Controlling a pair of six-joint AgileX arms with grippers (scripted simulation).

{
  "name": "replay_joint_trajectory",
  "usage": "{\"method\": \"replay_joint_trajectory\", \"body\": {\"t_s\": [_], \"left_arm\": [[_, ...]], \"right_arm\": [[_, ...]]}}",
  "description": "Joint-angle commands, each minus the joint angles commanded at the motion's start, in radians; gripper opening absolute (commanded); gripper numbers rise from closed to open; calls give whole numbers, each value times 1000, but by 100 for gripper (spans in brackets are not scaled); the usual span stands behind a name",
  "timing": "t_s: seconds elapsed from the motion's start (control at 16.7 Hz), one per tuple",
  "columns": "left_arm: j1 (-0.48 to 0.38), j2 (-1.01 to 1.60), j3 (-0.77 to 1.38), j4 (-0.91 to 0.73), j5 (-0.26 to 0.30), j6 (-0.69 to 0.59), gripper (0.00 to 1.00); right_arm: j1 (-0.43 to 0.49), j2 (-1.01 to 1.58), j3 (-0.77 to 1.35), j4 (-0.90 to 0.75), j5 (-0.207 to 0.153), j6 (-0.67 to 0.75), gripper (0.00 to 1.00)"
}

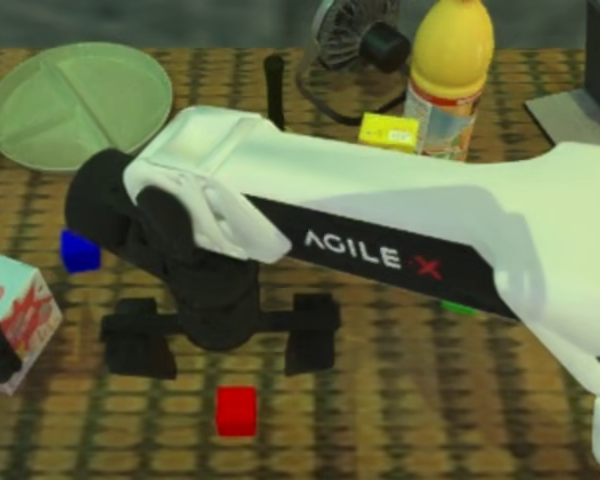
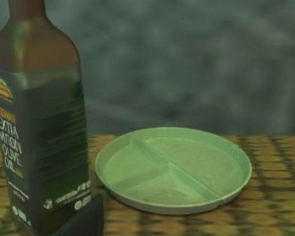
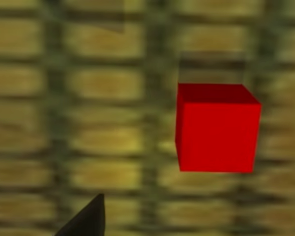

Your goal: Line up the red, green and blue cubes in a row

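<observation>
The table (image 1: 410, 400) looks like woven straw matting, rough and matt. The green plate (image 2: 173, 169) seems smooth plastic. The oil bottle (image 2: 37, 118) is dark glossy glass with a paper label.

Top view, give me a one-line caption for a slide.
Right gripper hovers open above the woven table, red cube just ahead of it, blue cube off left.

table (image 1: 400, 400): woven yellow-brown mat surface | wall (image 2: 196, 64): mottled grey-blue
</observation>
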State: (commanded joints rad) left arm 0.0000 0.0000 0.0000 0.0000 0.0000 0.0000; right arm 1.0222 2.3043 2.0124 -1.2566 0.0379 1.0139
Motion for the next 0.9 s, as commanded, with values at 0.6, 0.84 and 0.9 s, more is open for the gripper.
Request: {"method": "replay_joint_trajectory", "body": {"t_s": [0.6,0.84,0.9], "left_arm": [[0,0,0,0,0,0,100],[0,0,0,0,0,0,100],[0,0,0,0,0,0,100]], "right_arm": [[-204,-52,-123,50,-12,-621,100],[-333,-87,-220,80,-25,-1055,100],[-365,-96,-243,87,-28,-1166,100]]}}
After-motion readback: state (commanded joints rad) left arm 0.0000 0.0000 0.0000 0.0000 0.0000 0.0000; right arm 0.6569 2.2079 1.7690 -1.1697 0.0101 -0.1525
